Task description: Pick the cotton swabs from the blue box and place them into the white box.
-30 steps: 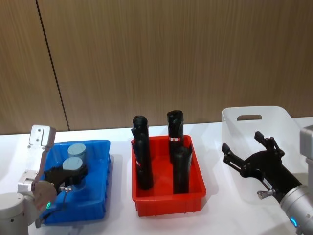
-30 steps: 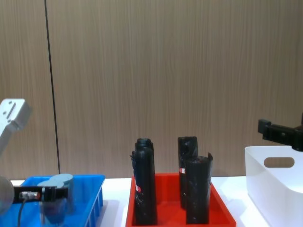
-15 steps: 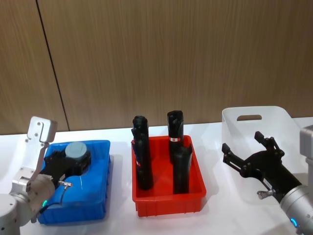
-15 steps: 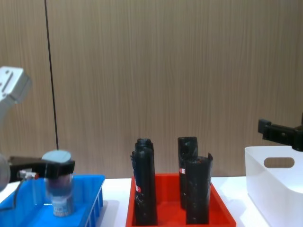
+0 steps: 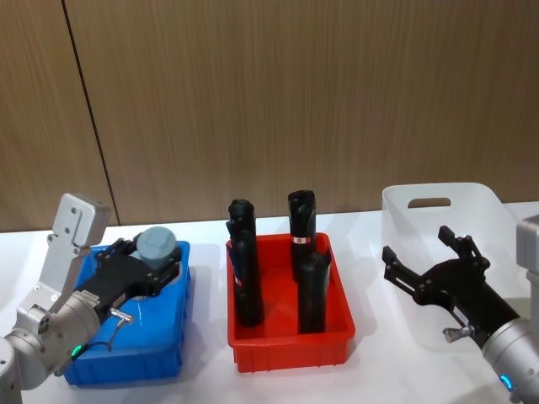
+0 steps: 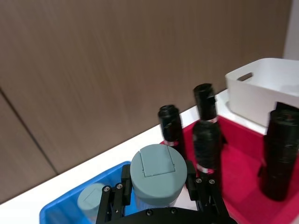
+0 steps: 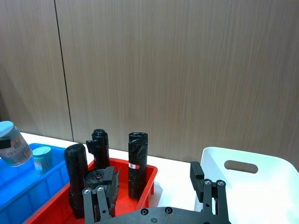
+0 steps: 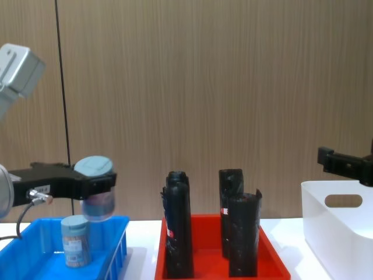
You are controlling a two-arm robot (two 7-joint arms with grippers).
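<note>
A wood-panelled wall (image 5: pixel 295 101) is running behind a white table (image 5: pixel 202 374). The white box (image 5: pixel 402 220) is sitting at the right, the red tray (image 5: pixel 290 349) in the centre and the blue box (image 5: pixel 126 366) at the left. Black rolls (image 5: pixel 244 278) are standing upright in the tray; one is wearing a red-and-white band, print illegible. The left gripper (image 5: pixel 147 265) is clamping one cotton swab tub (image 8: pixel 96 186) and holding it in the air over the blue box's right side. A second tub (image 8: pixel 75 240) is standing inside the blue box, label text unreadable. The right gripper (image 5: pixel 417 244) is hovering near the white box, fingers spread wide, empty.
</note>
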